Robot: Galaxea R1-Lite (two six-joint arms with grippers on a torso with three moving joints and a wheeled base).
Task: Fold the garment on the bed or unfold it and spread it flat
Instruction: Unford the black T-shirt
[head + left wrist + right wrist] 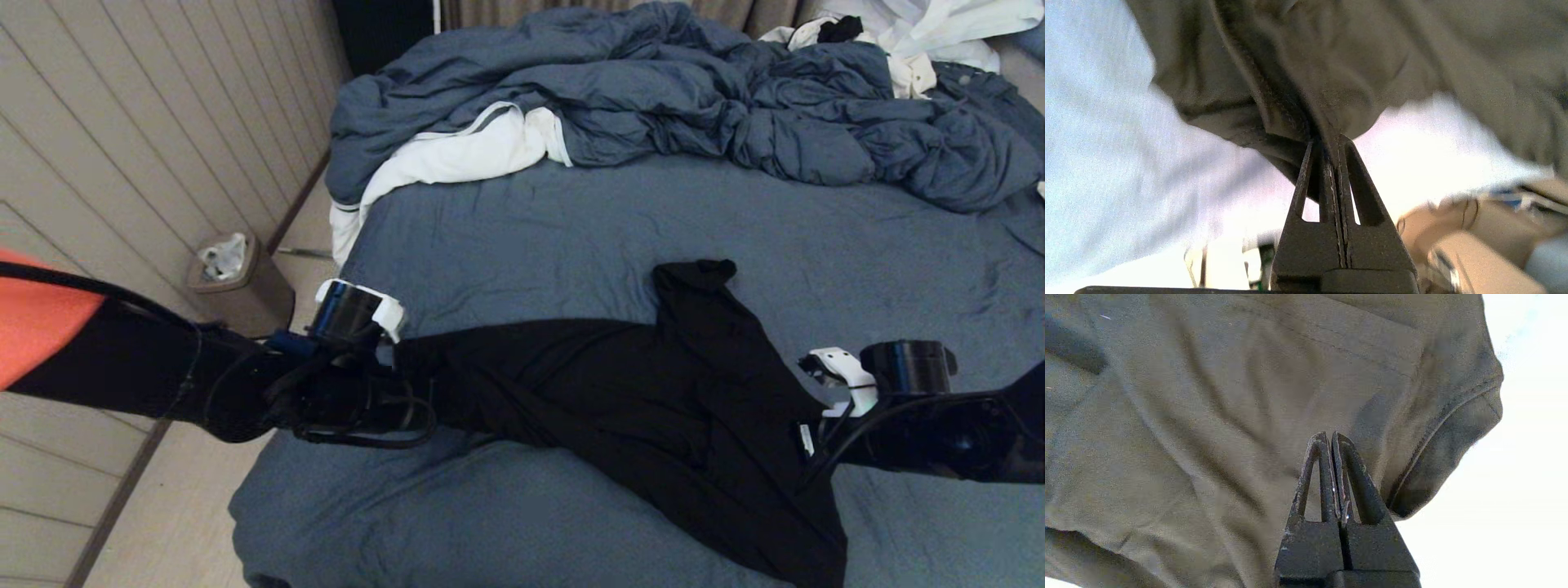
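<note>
The garment (645, 400), a black T-shirt, is spread in a long bunched band across the near half of the bed (571, 229), on the slate-blue sheet. Its long axis runs from the left tool (388, 367) at the bed's left edge across to the right and toward the near edge, where the cloth trails off low on the right side. A narrower flap, probably a sleeve, sticks up toward the middle of the bed.

The left tool is clamped on a seamed fold of the garment (1306, 81); in the left wrist view the hem is seen pinched between fingers pressed together. The right tool (820, 408) sits at the garment's right side, and in the right wrist view the right tool (1331, 437) is seen shut, with its tips in plain view on top of the cloth (1208, 416) beside a hemmed opening and no fold seen between them, so it is judged not to be clamped on the garment. Each arm is thus at its own end of the band, and the cloth lies between them, not taut.

The next spread is judged to turn on pulling the two ends apart along that axis. Little room is left on the left, where the bed's edge and the floor with a small bin (237, 286) lie close. Open sheet lies ahead, up to the rumpled duvet (694, 98), and to the right.
</note>
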